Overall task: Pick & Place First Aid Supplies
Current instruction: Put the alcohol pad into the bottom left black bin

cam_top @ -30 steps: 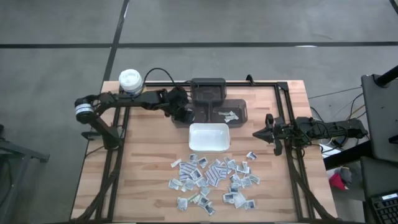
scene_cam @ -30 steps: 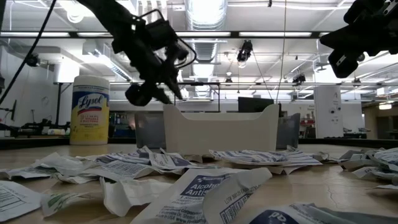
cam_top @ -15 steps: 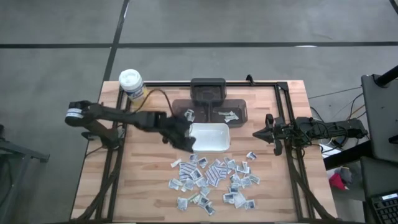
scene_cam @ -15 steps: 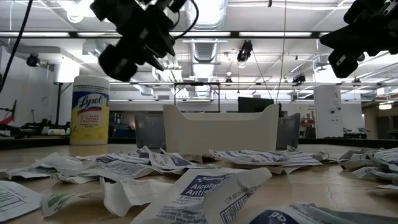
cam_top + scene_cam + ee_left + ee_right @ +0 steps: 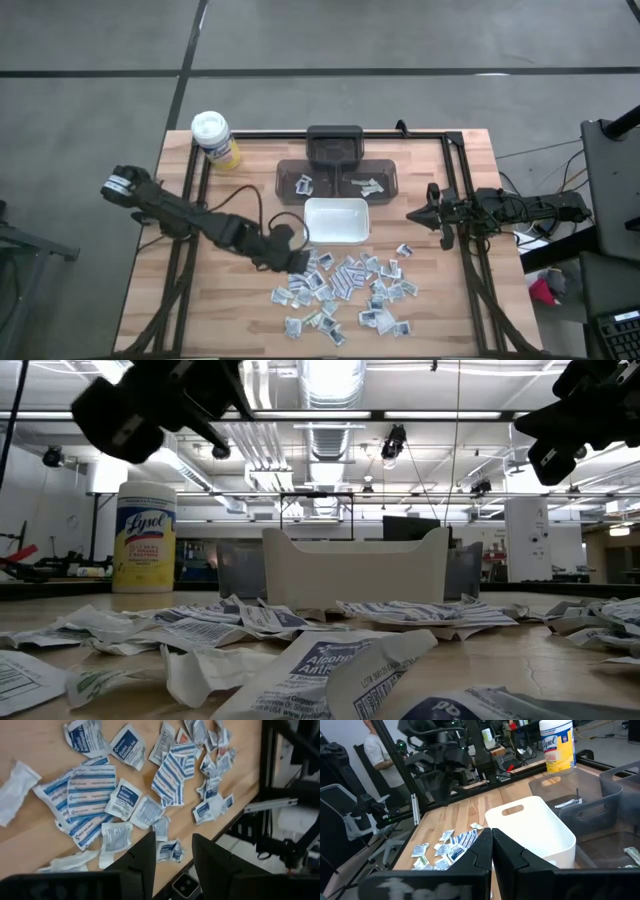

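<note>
A scatter of small flat white-and-blue sealed packets is spread over the near half of the light wooden counter. The left gripper is held above the pile's left edge, jaws spread and empty, packets seen between them from the left wrist. Just beyond the pile a white rectangular plastic tray is placed, and behind it a dark translucent bin holding a few packets. At the right edge the right gripper is parked, jaws pressed together. A yellow wipes canister with white lid is stood at the far left corner.
</note>
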Robot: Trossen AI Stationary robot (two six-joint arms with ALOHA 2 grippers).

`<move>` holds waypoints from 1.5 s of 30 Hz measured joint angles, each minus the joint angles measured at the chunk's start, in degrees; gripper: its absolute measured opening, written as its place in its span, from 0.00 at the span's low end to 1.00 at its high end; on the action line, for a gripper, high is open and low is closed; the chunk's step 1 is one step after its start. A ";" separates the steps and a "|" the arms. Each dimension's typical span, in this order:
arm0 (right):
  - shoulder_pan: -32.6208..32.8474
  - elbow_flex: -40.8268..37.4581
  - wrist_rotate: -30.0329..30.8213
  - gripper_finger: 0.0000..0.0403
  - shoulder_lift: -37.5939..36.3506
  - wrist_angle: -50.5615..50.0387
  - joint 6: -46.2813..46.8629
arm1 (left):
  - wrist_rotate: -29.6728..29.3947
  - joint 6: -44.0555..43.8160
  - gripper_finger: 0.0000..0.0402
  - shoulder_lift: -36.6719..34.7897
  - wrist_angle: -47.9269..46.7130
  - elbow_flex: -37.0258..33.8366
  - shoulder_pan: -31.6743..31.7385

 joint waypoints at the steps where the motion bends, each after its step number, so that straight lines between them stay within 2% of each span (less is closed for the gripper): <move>1: -0.01 0.00 0.00 0.02 0.00 0.00 0.00 | -1.75 -0.84 0.30 0.00 -0.02 0.00 -0.90; 5: 0.01 0.00 0.00 0.02 0.00 0.00 0.00 | -7.46 -3.43 0.30 0.02 0.02 -0.01 -3.96; 9: 0.01 0.00 0.00 0.02 0.00 0.00 0.00 | -10.78 -3.61 0.30 0.42 0.66 -0.07 -5.83; 13: -0.01 0.00 0.00 0.02 0.00 0.02 0.00 | -13.13 -2.56 0.30 2.95 6.16 -0.07 -6.86; 18: 0.01 0.00 0.00 0.02 0.04 0.00 0.00 | -13.03 -1.32 0.30 8.90 14.03 1.32 -8.28; 23: -0.01 0.00 0.02 0.02 0.17 -0.02 0.00 | -12.02 -4.58 0.30 15.67 14.45 5.66 -11.18; 28: 0.01 0.00 0.00 0.02 0.35 -0.11 0.00 | -7.39 -10.64 0.30 22.45 14.13 10.37 -14.36; 34: 0.00 0.00 0.01 0.02 0.35 -0.09 0.00 | -0.98 -18.20 0.30 29.18 4.17 16.81 -17.88; 39: 0.01 0.00 0.00 0.02 0.35 -0.09 0.00 | -0.87 -19.35 0.30 31.90 -5.35 23.39 -19.78; 45: 0.01 0.00 0.00 0.02 0.39 -0.09 0.00 | -2.13 -19.34 0.30 33.12 -21.35 30.76 -20.72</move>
